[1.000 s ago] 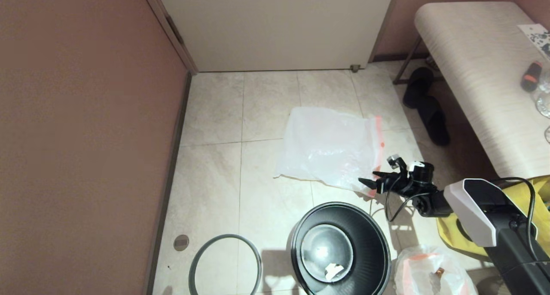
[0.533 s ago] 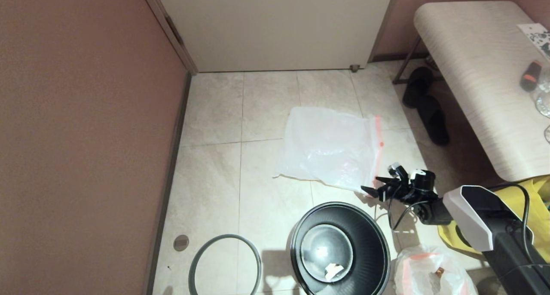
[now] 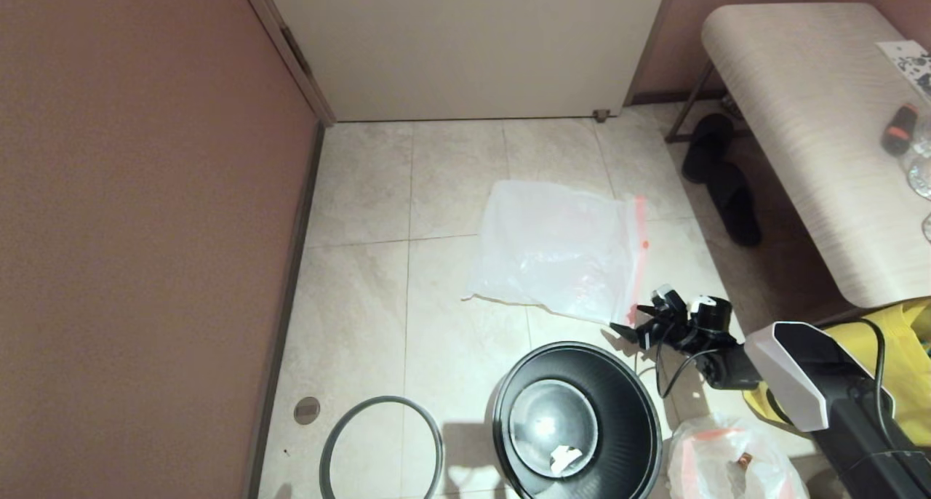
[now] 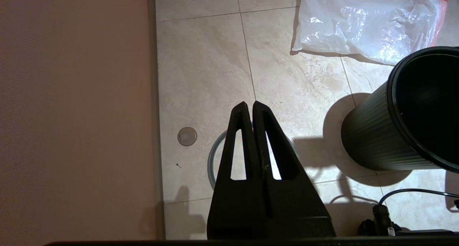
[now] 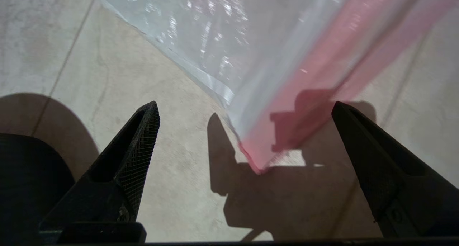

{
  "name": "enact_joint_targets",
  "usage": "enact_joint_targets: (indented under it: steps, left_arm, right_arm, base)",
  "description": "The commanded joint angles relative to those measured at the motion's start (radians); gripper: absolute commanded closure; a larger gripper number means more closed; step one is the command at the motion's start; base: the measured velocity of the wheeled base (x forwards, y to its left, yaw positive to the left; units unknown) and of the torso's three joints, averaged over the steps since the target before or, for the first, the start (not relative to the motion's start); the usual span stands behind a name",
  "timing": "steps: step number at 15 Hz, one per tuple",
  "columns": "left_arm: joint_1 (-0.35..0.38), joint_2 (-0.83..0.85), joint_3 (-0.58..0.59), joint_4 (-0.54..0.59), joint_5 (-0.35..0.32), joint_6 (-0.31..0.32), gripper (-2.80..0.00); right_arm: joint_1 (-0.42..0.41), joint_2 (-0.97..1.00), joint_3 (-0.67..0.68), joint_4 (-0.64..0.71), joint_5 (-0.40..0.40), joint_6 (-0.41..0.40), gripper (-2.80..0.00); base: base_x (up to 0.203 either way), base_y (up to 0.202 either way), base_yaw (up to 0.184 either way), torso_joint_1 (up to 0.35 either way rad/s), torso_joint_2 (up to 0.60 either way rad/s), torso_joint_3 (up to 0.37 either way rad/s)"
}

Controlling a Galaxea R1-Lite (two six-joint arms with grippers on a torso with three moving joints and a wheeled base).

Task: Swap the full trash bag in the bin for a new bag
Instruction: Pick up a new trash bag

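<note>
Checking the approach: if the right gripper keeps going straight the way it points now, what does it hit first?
Most likely the pink-hemmed corner of the new bag lying on the floor, which sits between the open fingers of the right gripper. Depth is unclear.

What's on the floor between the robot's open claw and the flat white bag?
Nothing but bare floor tile and the claw's own shadow. In the right wrist view the right claw hovers open just short of the new bag's pink corner.

Thin, glossy, crinkled translucent plastic is seen in the new bag [image 3: 556, 248], ribbed black plastic in the bin [image 4: 376, 138], and matt stone-look tile in the floor [image 3: 364, 281].
</note>
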Motion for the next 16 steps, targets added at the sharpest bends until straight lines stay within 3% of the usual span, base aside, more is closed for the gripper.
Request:
enact_joint_targets:
  steps: [1, 16]
  left_arm:
    - [0.0, 0.001, 0.0, 0.0, 0.0, 0.0, 0.0]
    - [0.0, 0.001, 0.0, 0.0, 0.0, 0.0, 0.0]
  right_arm:
    - [-0.01, 0.007, 0.003, 0.016, 0.009, 0.003, -2.8]
    - [0.027, 0.007, 0.013, 0.147, 0.04, 0.028, -2.8]
  base:
    - [0.0, 0.0, 0.0, 0.0, 0.0, 0.0]
    - [0.0, 0.0, 0.0, 0.0, 0.0, 0.0]
